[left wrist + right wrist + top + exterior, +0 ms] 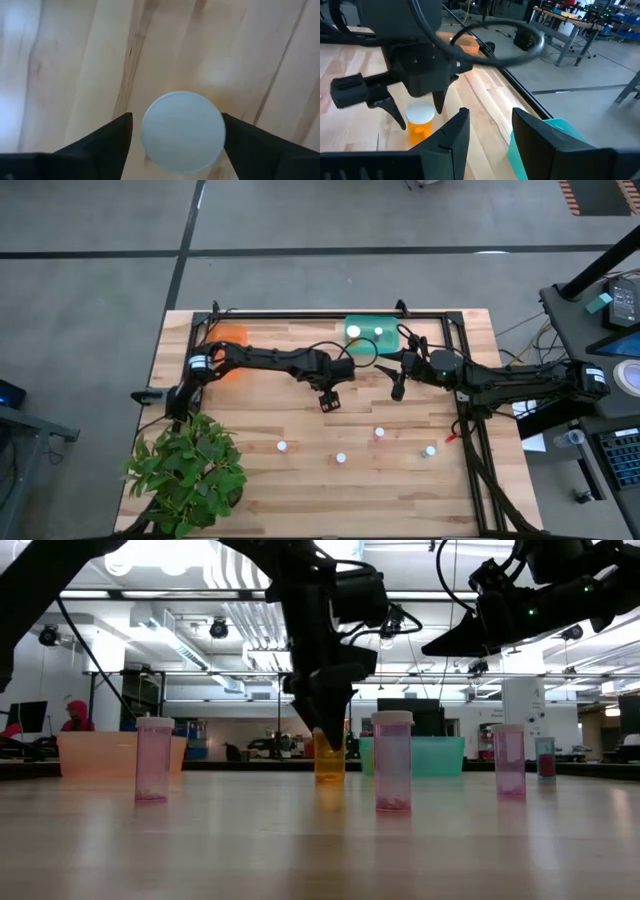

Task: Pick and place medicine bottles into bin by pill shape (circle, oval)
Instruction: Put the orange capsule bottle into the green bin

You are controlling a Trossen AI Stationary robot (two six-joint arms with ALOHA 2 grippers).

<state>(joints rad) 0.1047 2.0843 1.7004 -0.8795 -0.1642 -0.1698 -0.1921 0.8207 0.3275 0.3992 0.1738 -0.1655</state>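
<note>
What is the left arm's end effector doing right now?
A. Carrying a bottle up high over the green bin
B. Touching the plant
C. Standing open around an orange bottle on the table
C: the left end effector has its fingers apart on either side of the orange bottle, which stands on the table.

Floor: grey concrete (300, 220) with dark seams around the tabletop.
Ceiling: exposed ducts (240, 625) and bright lamps (165, 552).
Furniture: workbenches (560, 20) and a desk (610, 310) with equipment.
Tabletop: pale wooden planks (300, 480).
Person: seated far off (75, 717).
</note>
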